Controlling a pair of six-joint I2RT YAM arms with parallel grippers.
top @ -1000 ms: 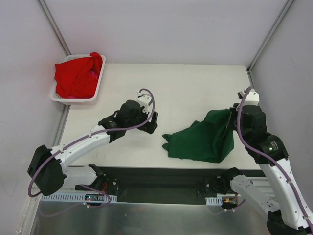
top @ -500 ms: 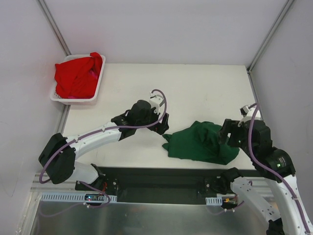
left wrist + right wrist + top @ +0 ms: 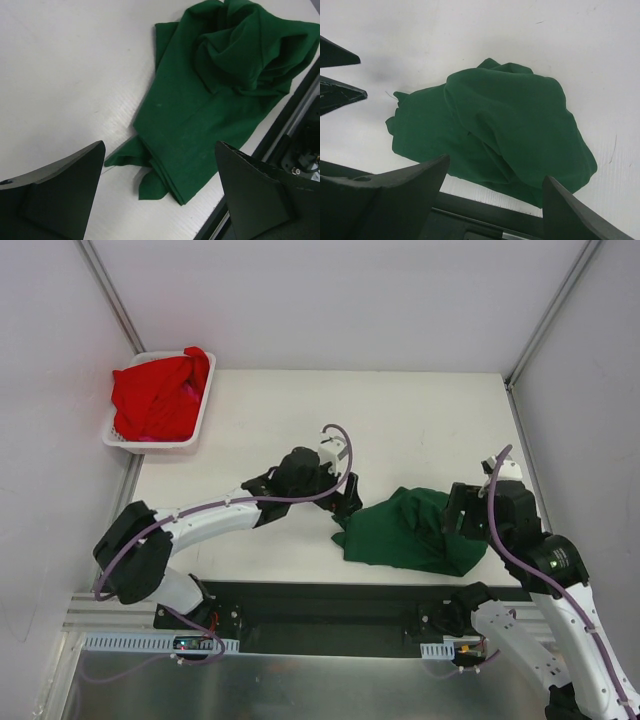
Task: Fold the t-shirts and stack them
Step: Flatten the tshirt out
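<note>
The left claw (image 3: 160, 144) is spread wide with nothing between its fingers. It hovers just above the left tip of the green t-shirt (image 3: 410, 535). The right claw (image 3: 496, 169) is also parted and grips nothing. It hangs over the right side of the same shirt, and the cloth lies slack below it.

The green t-shirt sits close to the near edge of the worktop (image 3: 400, 420), toward the near right corner. It is a rumpled heap, with one part bunched into a mound on top and a flatter flap and a small pointed end trailing to the left. No clean fold line shows, and no sleeve or hem is laid out straight.

At the far left corner, well apart from both arms, the red t-shirts (image 3: 155, 395) are piled in a white basket (image 3: 150, 445). How many there are cannot be told from the heap.

In my judgement the task has barely begun. One shirt is out of the basket but neither flattened nor folded, and nothing is stacked. The green one has yet to be spread and folded. The red cloth then has to be fetched, folded and laid on top.
</note>
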